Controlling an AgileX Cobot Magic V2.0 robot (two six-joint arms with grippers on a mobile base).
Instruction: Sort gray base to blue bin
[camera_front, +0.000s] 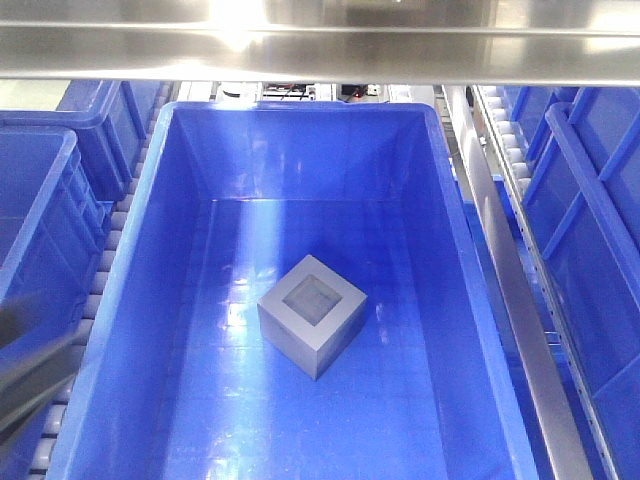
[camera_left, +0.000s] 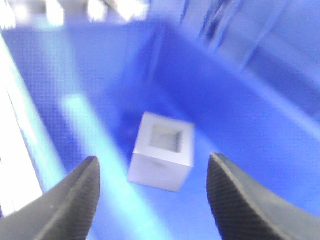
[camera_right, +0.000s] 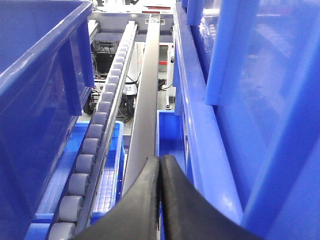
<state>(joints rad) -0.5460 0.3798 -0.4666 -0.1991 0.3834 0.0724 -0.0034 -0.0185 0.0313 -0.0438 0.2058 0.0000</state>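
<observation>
The gray base (camera_front: 312, 315) rests on the floor of the blue bin (camera_front: 160, 230), recess facing up, roughly in the bin's middle. In the left wrist view the same gray base (camera_left: 162, 151) lies below and beyond my left gripper (camera_left: 152, 192), whose black fingers (camera_left: 75, 200) are spread wide with nothing between them. My right gripper (camera_right: 160, 190) is shut with nothing in it, fingers pressed together, hanging over a metal rail outside the bin. Neither gripper shows clearly in the front view; a dark blurred arm part (camera_front: 30, 370) sits at the lower left.
More blue crates stand at the left (camera_front: 50, 170) and right (camera_front: 600, 230). Roller conveyors (camera_right: 95, 145) and a metal rail (camera_right: 145, 110) run between crates. A shiny steel beam (camera_front: 320, 45) crosses the top of the front view.
</observation>
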